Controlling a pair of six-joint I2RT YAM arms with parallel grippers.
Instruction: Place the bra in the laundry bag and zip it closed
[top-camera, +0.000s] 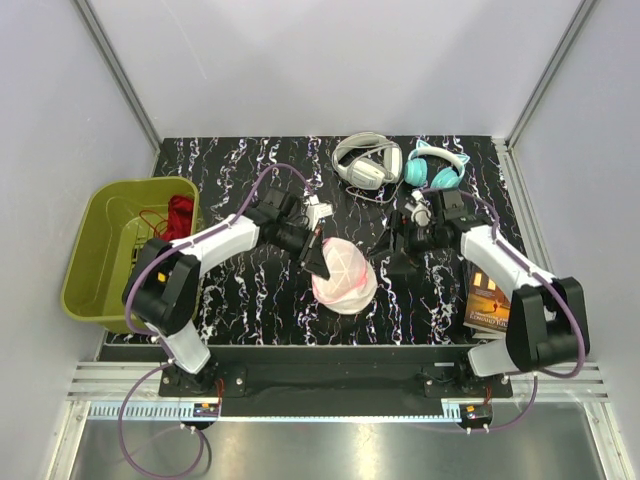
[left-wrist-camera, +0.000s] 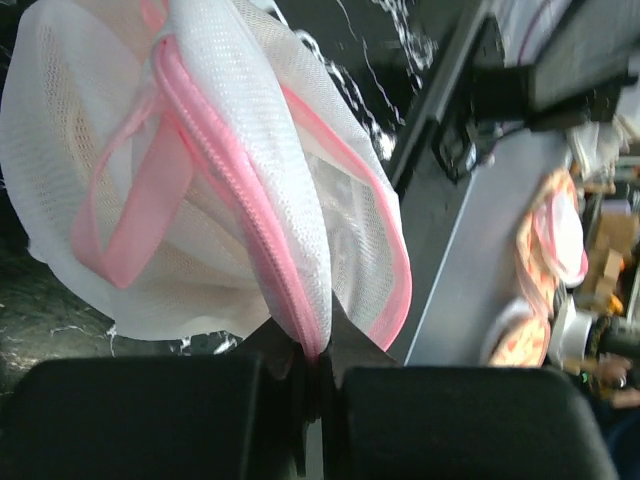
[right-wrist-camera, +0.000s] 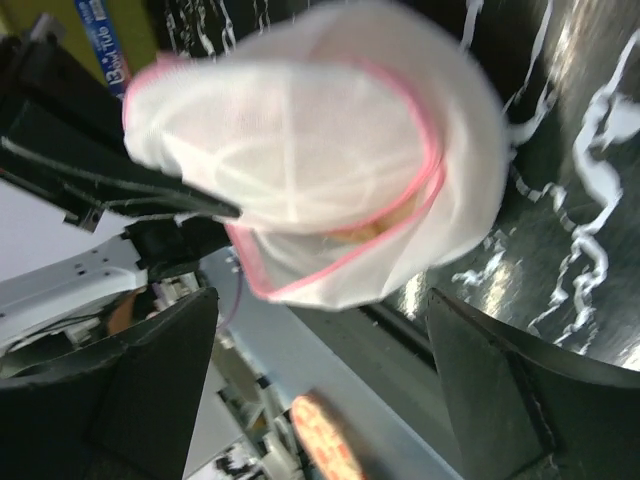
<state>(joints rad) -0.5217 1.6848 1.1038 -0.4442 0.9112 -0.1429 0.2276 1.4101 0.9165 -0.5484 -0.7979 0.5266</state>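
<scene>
The left gripper (left-wrist-camera: 312, 355) was clamped tight on the pink zipper trim of the laundry bag (top-camera: 345, 275), mid-table on the black, white-veined tabletop (top-camera: 240, 170). The right gripper (right-wrist-camera: 320, 300) gaped wide just beside it, with pale grey walls (top-camera: 300, 60) all round.

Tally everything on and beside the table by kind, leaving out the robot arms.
Headphones: 2, white and teal
Laundry bag: 1
Green basket: 1
Red garment in the basket: 1
Book: 1
Total: 6
</scene>
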